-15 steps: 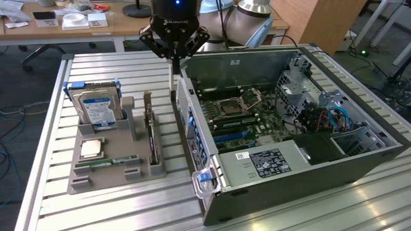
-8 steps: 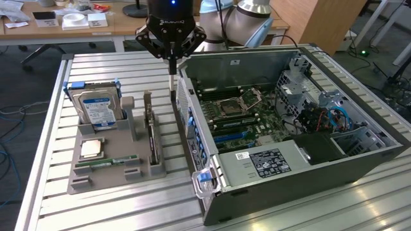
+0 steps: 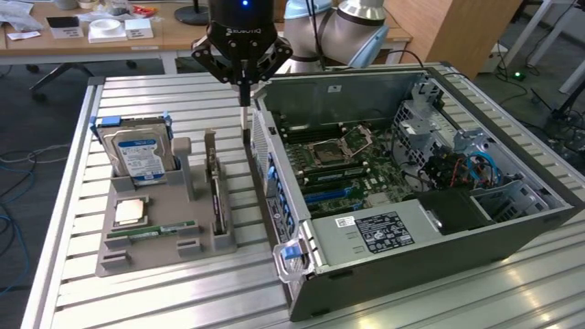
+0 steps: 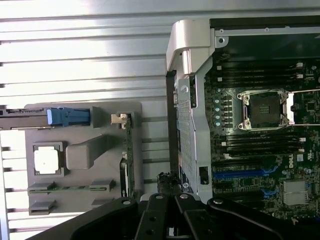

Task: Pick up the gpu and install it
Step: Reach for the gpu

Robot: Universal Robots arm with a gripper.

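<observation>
With jaws pressed together, my gripper hangs between the grey tray, where the gpu stands on edge, and the open computer case.

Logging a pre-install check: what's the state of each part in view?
gripper: shut, between tray and case
gpu: on edge in tray, not gripped
hard drive: upright in tray
RAM stick: on edge in tray
case: side open
CPU socket: empty
</observation>
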